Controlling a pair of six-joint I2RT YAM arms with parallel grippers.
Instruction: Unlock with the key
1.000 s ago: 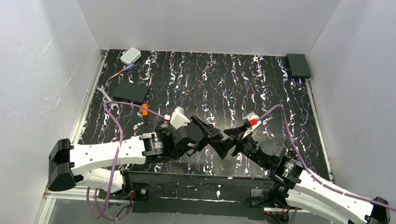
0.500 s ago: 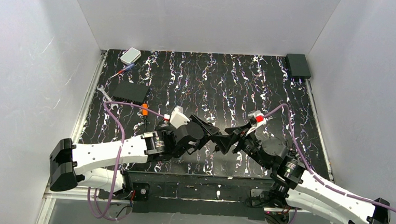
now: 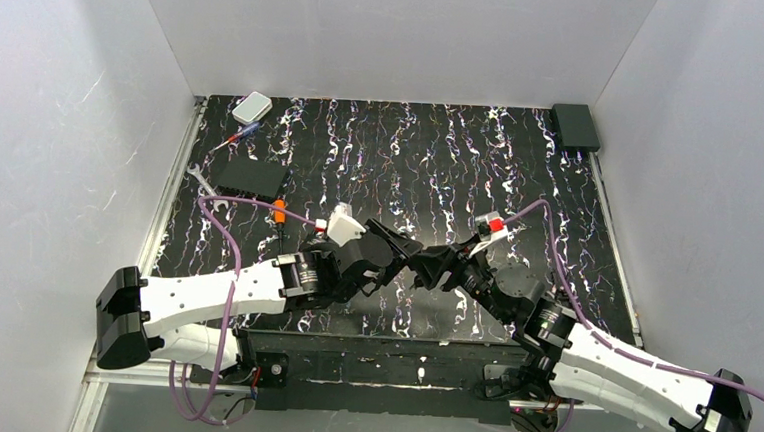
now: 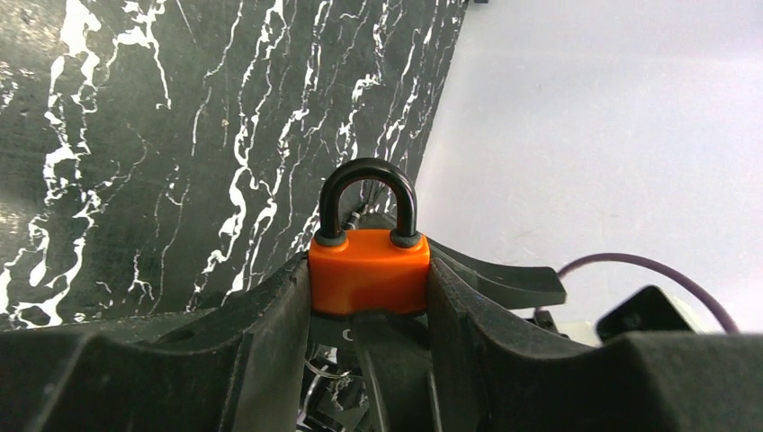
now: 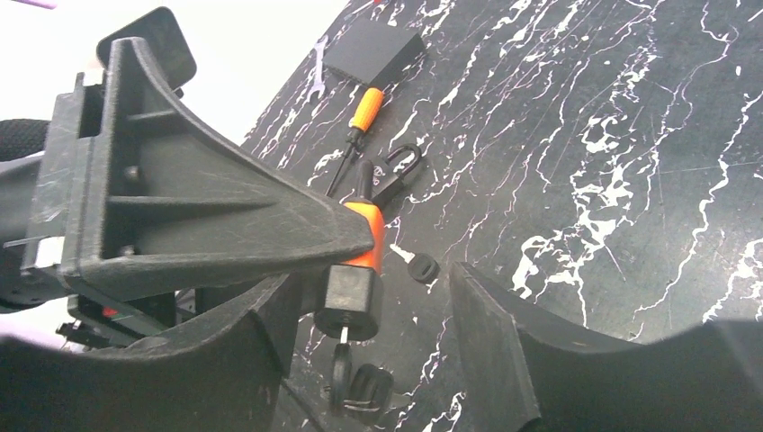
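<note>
**Guarding against a missed grip on the key**

The right gripper (image 5: 378, 279) stands open, one finger on either side of the key (image 5: 341, 364), which hangs from the underside of the orange padlock (image 4: 369, 270). Likely fault: the fingers pinch the lock body instead of the key head, or knock the blade askew in the keyway. The left gripper (image 4: 369, 283) clamps the padlock, shackle up. Both arms reach forward and inward, wrists meeting mid-table. Beyond lie a loose key (image 5: 421, 267) and a screwdriver (image 5: 367, 106).

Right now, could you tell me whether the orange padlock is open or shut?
Shut: both legs of the shackle sit inside the padlock body.
</note>
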